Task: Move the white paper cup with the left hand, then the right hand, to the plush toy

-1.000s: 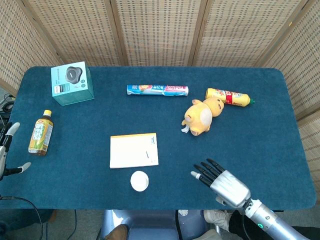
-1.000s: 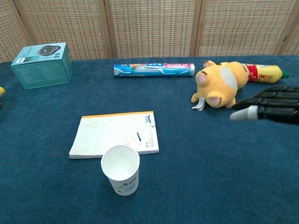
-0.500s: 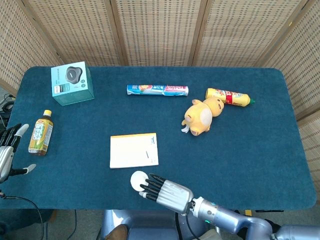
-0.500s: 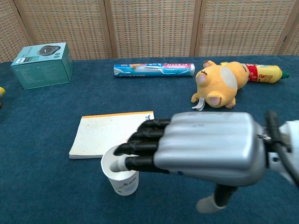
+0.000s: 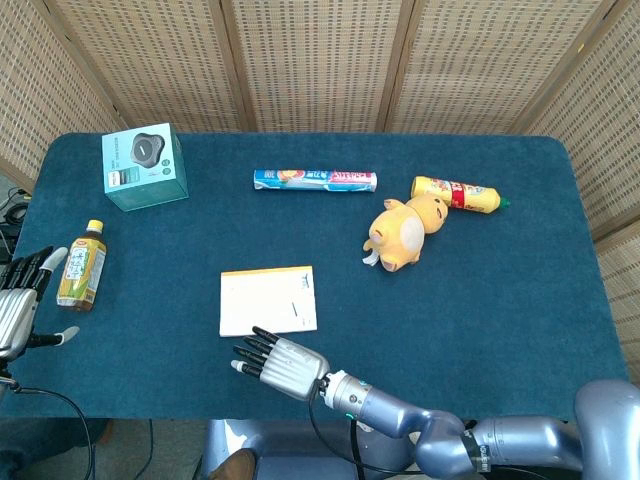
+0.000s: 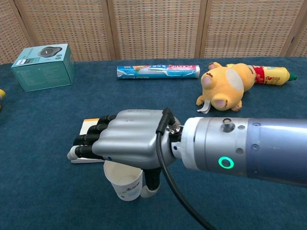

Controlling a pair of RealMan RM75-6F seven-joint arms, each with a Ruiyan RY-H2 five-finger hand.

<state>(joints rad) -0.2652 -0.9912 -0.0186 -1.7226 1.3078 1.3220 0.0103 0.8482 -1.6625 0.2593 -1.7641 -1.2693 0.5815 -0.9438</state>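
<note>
The white paper cup (image 6: 125, 185) stands upright near the table's front edge, just in front of the notepad. My right hand (image 6: 125, 143) hovers over its rim with the fingers stretched out to the left and the thumb hanging down beside the cup's right wall; no grip shows. In the head view the right hand (image 5: 275, 361) hides the cup. The yellow plush toy (image 5: 404, 232) (image 6: 225, 86) lies on its side at the back right, far from the cup. My left hand (image 5: 20, 306) sits at the table's left edge, fingers apart and holding nothing.
A notepad (image 5: 268, 300) lies behind the cup. A tea bottle (image 5: 80, 266) lies close to the left hand. A teal box (image 5: 145, 166) (image 6: 44, 66), a wrap roll (image 5: 315, 180) (image 6: 158, 72) and a yellow bottle (image 5: 460, 193) (image 6: 271, 74) line the back.
My right hand has swept left from the table's right side to above the cup. The left hand has edged further into view at the left. The cup has not moved.
</note>
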